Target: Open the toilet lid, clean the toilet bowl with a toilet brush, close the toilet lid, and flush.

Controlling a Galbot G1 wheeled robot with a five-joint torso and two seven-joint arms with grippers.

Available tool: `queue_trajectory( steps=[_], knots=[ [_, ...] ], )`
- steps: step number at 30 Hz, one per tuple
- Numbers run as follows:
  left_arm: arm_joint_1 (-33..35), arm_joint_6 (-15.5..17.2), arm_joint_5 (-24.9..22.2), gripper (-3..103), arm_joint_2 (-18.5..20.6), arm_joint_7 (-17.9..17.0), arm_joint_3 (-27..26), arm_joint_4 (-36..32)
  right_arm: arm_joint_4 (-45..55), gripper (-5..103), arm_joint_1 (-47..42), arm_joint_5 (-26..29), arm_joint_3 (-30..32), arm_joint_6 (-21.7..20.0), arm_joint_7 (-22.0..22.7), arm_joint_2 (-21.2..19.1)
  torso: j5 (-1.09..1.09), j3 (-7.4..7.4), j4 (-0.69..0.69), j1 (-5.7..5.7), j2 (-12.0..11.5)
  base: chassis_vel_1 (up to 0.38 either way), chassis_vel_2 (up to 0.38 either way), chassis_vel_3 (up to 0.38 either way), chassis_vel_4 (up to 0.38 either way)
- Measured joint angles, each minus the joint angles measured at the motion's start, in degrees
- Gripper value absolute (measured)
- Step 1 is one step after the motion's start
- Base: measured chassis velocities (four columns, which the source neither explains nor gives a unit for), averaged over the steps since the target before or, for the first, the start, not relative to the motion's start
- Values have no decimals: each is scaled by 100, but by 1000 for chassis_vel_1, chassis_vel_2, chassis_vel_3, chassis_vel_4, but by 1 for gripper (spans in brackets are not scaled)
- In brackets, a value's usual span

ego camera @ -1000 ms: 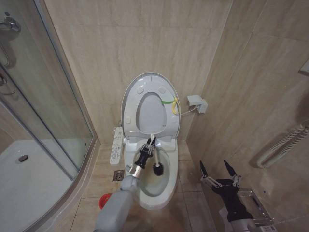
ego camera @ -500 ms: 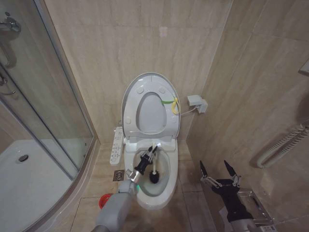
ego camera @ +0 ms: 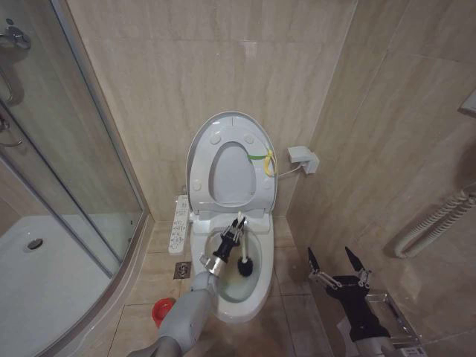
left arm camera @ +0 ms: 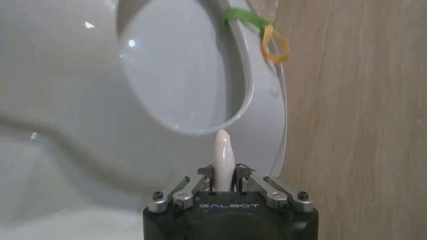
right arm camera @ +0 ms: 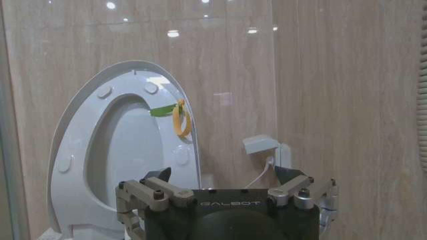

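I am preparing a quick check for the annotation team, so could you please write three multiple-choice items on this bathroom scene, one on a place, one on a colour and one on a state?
1. Where is the toilet brush head?
A. inside the toilet bowl
B. on the floor
C. in the shower tray

2. What colour are the bristles?
A. white
B. black
C. red

3. How is the toilet lid?
A. shut flat
B. missing
C. raised upright against the wall

Answers:
1 A, the left gripper holds the handle with the head down in the bowl.
2 B, the head is dark.
3 C, its inner bumpers face the room. The right gripper waits open beside the toilet.
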Motion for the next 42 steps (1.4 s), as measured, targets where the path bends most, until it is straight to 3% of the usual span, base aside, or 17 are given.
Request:
queue_trajectory(
  steps=[10, 11, 13, 16, 24, 28, 31, 32, 36, 39, 42],
  knots=[
    [-1, -7, 589, 21, 10, 85, -90, -21, 0, 100, 0, 0, 0, 0, 0, 0, -3, 1, -3, 0, 0, 0, 0, 0, 0],
    [-7, 0, 514, 21, 9, 80, -78, -87, 0, 100, 0, 0, 0, 0, 0, 0, -2, 1, -3, 1, 0, 0, 0, 0, 0],
    [-8, 33, -117, 21, 4, 50, 64, -314, 0, 100, 0, 0, 0, 0, 0, 0, -3, 2, -5, 1, 0, 0, 0, 0, 0],
    [-21, 45, -304, 21, 4, 37, 77, -328, 0, 100, 0, 0, 0, 0, 0, 0, -1, 1, -3, 1, 0, 0, 0, 0, 0],
    [-6, 5, 658, 21, 5, 56, -83, -35, 0, 100, 0, 0, 0, 0, 0, 0, -1, 0, -2, 1, 0, 0, 0, 0, 0],
    [20, 31, 96, 21, 8, -15, 2, -184, 0, 100, 0, 0, 0, 0, 0, 0, 0, 1, -1, 0, -1, 0, 0, 0, 0],
    [22, 179, -817, 21, 3, -29, 133, -477, 0, 100, 0, 0, 0, 0, 0, 0, -2, 0, -5, 0, 0, 0, 0, 0, 0],
    [22, 179, -817, 21, 3, -29, 133, -477, 0, 100, 0, 0, 0, 0, 0, 0, -2, 0, -5, 0, 0, 0, 0, 0, 0],
    [-53, 73, -264, 21, 7, 27, 18, -252, 0, 100, 0, 0, 0, 0, 0, 0, -1, 0, -2, 0, 0, 0, 0, 0, 0],
    [-21, 15, 572, 21, 7, 68, -99, -135, 0, 100, 0, 0, 0, 0, 0, 0, -1, 0, -2, 0, 0, 0, 0, 0, 0],
    [20, 5, 761, 21, 7, 71, -128, -176, 0, 100, 0, 0, 0, 0, 0, 0, -1, 0, -2, 0, 0, 0, 0, 0, 0]
  ],
)
